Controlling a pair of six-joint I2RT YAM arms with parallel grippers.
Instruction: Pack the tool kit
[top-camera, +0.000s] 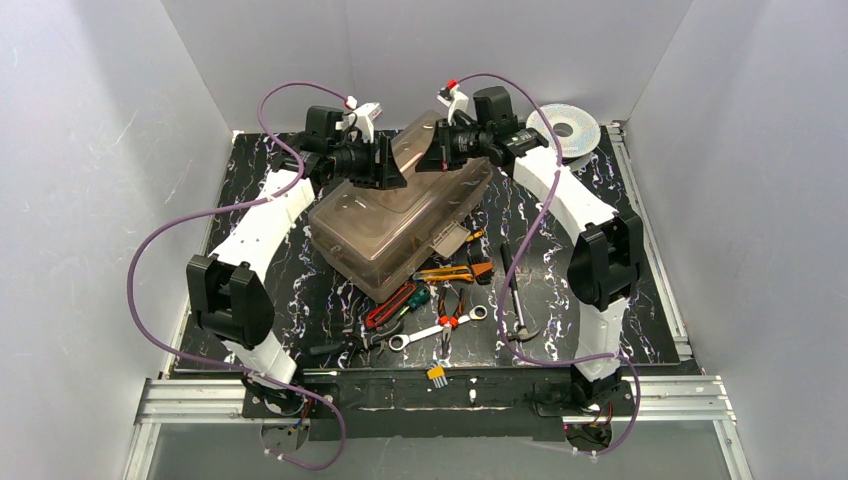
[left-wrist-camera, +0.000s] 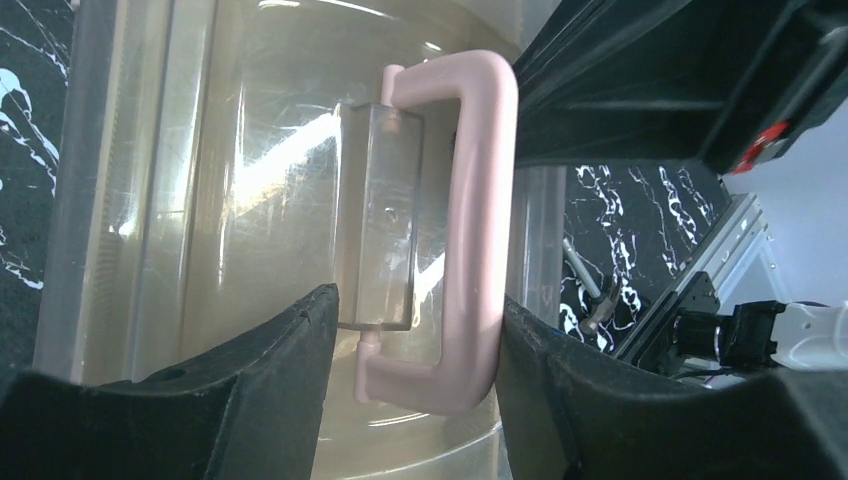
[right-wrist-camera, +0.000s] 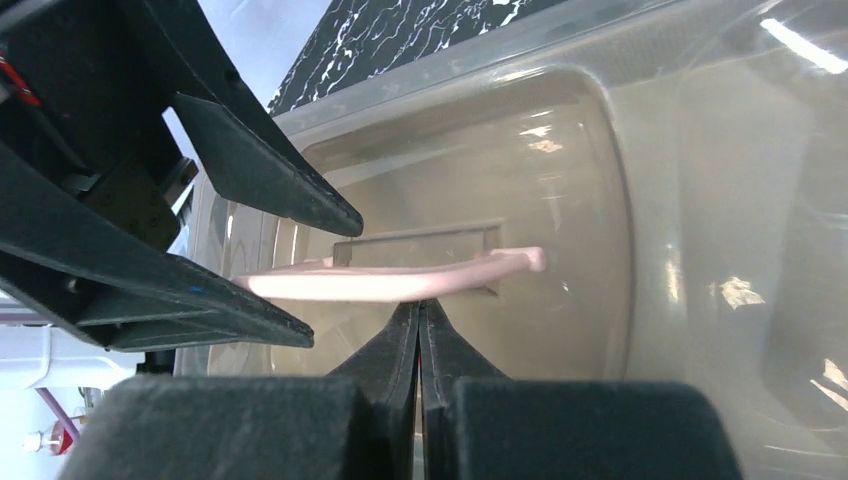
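Right pincer (right-wrist-camera: 420, 308) pressed together, tips at the edge of the beige handle (right-wrist-camera: 400, 282). Bench (top-camera: 640, 300): tan toolbox (top-camera: 400, 225) sits mid-bench, angled, lid down. Left pincer (left-wrist-camera: 415, 310) spread, straddling the beige handle, one finger against its bar. Hand tools (top-camera: 440, 300) lie loose on the bench just in front of the tan toolbox.

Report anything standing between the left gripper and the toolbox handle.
Nothing visible does. The handle sits between the left gripper's open fingers, above the lid. The right gripper, shut, points its tips at the same handle from the opposite side, not between the left fingers and the handle.
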